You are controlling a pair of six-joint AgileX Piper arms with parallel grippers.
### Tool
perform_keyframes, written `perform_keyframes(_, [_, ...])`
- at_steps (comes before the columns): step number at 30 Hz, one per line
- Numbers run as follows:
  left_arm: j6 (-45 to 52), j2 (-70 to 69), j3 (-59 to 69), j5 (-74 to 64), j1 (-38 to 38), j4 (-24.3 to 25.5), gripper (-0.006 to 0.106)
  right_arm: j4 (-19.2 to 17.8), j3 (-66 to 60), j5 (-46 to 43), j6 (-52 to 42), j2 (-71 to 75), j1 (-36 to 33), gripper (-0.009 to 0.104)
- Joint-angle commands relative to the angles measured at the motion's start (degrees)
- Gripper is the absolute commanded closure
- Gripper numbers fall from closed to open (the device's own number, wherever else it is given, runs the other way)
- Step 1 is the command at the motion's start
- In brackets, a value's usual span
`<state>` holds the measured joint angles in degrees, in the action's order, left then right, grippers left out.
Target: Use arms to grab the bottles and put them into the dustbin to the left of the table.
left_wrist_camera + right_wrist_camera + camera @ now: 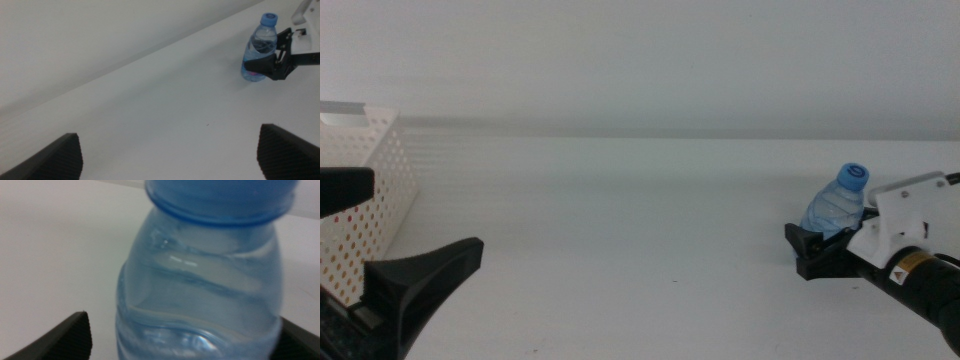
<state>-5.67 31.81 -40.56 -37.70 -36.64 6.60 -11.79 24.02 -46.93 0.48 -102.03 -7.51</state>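
Observation:
A small clear water bottle (838,205) with a blue cap stands upright on the white table (640,230) at the right. My right gripper (820,240) is open, with a jaw on each side of the bottle's lower body. In the right wrist view the bottle (200,280) fills the frame, and a gap shows beside one jaw. My left gripper (425,212) is open and empty at the lower left, next to the white perforated dustbin (385,150). The left wrist view shows the bottle (260,45) and the right gripper (270,62) far off. No yellow-drink bottle or red can is in view.
A plain white wall (640,60) rises behind the table. Bare tabletop (165,100) lies between the two grippers.

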Motion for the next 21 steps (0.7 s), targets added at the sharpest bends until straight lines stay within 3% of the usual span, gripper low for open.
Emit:
perform_keyframes(1, [-0.2,-0.1,0.3,1.0,-0.5,0.0,0.007,-0.5,1.1,-0.1,-0.5,-1.5,-1.1,0.014])
perform_keyframes(10, [-0.2,-0.1,0.3,1.0,-0.5,0.0,0.007,0.5,4.3,-0.1,-0.5,-5.5,-3.3,0.014])
perform_keyframes(14, [-0.2,-0.1,0.3,1.0,-0.5,0.0,0.007,0.5,4.6,-0.1,-0.5,-6.1,-3.8,0.019])
perform_keyframes(17, [-0.2,-0.1,0.3,1.0,-0.5,0.0,0.007,0.5,4.6,-0.1,-0.5,-6.1,-3.9,0.034])
perform_keyframes(19, [-0.3,-0.1,0.3,1.0,-0.5,0.0,0.007,0.5,4.6,-0.1,-0.5,-6.1,-3.9,0.052])
perform_keyframes(21, [-0.3,-0.1,0.3,1.0,-0.5,0.0,0.007,0.5,4.5,-0.1,0.9,-5.9,-3.9,0.078])
